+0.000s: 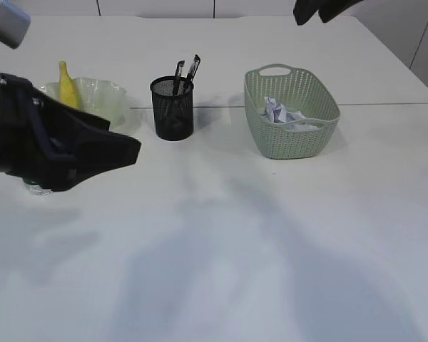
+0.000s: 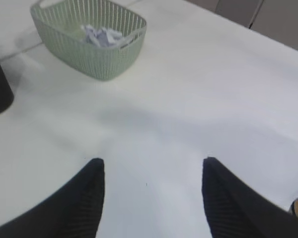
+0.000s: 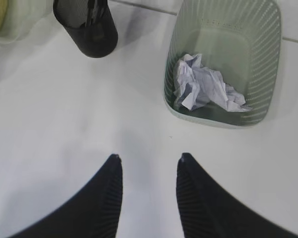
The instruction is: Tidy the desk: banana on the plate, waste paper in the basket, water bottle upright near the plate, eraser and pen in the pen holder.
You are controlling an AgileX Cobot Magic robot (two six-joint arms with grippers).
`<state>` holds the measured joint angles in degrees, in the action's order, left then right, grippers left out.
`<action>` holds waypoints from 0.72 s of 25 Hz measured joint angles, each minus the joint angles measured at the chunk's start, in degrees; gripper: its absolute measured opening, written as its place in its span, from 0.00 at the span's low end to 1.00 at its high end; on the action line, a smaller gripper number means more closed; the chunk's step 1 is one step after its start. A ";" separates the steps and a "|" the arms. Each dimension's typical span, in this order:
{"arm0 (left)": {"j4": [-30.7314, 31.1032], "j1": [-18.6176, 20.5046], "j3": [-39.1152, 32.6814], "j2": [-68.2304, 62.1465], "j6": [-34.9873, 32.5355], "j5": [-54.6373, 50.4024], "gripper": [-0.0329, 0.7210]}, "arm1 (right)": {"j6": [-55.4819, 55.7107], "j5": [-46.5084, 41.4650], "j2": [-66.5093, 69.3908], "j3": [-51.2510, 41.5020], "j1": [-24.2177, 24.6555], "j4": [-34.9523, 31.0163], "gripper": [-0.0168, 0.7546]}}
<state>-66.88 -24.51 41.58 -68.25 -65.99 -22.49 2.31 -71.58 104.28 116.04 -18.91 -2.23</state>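
Left gripper (image 2: 153, 171): we are closing it, jaws still well apart, gripping nothing | Right gripper (image 3: 149, 166): jaws standing partly apart, empty | Banana (image 1: 68, 87) lying on plate (image 1: 107, 96) | Crumpled paper (image 3: 203, 84) sitting in basket (image 1: 321, 132) | Pens (image 1: 187, 71) standing in pen holder (image 1: 172, 110)

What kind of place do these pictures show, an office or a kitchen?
Probably a staged office-style desk in a lab or test room: a plain white table holding a mesh pen holder with pens, a green basket with crumpled paper, and white cabinet fronts behind it.
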 joint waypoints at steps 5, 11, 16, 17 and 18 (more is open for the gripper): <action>16.15 1.35 0.00 -0.10 22.39 -0.40 0.63 | 1.05 -0.26 -4.31 -3.32 0.00 3.02 0.38; 31.10 6.03 0.10 -0.10 40.78 -3.39 0.63 | 1.27 -0.26 -9.52 -12.93 0.00 6.27 0.38; 43.24 9.55 1.57 0.75 52.42 -8.91 0.63 | 1.27 -0.26 -12.68 -20.92 0.00 6.42 0.38; 45.24 9.82 1.95 1.41 54.78 -9.44 0.62 | 1.27 -0.26 -13.31 -22.52 0.00 6.48 0.38; 47.64 10.25 1.97 2.15 56.88 -9.89 0.62 | 1.27 0.03 -13.87 -24.13 0.00 6.48 0.38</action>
<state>-19.24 -14.26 43.56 -66.09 -9.12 -32.37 3.58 -71.56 90.41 91.90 -18.91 4.25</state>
